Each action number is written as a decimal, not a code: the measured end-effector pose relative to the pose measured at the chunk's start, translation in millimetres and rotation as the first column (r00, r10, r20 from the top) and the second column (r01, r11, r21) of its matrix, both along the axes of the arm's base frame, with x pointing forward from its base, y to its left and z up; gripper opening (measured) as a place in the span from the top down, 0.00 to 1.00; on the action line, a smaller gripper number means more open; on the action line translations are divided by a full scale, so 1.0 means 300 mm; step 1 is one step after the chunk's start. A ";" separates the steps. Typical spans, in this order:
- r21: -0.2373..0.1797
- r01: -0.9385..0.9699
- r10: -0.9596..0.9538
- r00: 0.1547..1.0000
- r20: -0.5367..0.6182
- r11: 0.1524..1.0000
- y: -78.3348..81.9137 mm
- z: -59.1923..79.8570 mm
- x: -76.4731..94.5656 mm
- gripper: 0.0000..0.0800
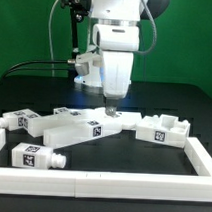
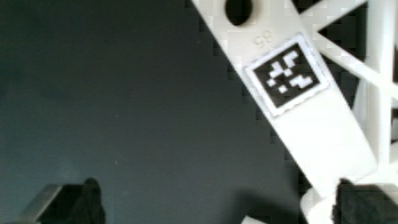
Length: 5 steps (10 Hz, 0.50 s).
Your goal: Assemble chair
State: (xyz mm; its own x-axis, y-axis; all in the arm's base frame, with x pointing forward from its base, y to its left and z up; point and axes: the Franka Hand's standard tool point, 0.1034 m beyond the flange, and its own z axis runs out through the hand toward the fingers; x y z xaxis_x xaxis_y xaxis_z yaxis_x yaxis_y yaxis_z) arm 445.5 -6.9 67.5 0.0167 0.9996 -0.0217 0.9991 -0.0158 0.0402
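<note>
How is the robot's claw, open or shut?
Open. In the wrist view the claw has its two dark fingertips wide apart over a white chair part, not squeezing it.

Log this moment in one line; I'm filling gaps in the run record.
arm: low over chair parts | jaws: open, empty | nearest: tagged bar | contact: cannot tell

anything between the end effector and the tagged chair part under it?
Nothing visible. The open end effector hangs over the tagged white chair part; the wrist view shows bare dark table to its left and more white parts to its right.
</note>
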 end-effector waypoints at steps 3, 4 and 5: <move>0.035 0.382 -0.383 0.924 0.000 0.923 0.001 0.001 -0.004 0.19; 0.056 0.557 -0.557 0.830 -0.011 0.829 0.013 0.000 -0.011 0.19; 0.069 0.700 -0.699 0.714 -0.033 0.711 0.030 -0.006 -0.019 0.19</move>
State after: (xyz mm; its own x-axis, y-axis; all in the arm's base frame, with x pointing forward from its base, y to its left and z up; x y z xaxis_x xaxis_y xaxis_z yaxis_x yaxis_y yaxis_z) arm 439.7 2.3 65.8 0.7120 0.7007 0.0467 0.7012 -0.7129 0.0055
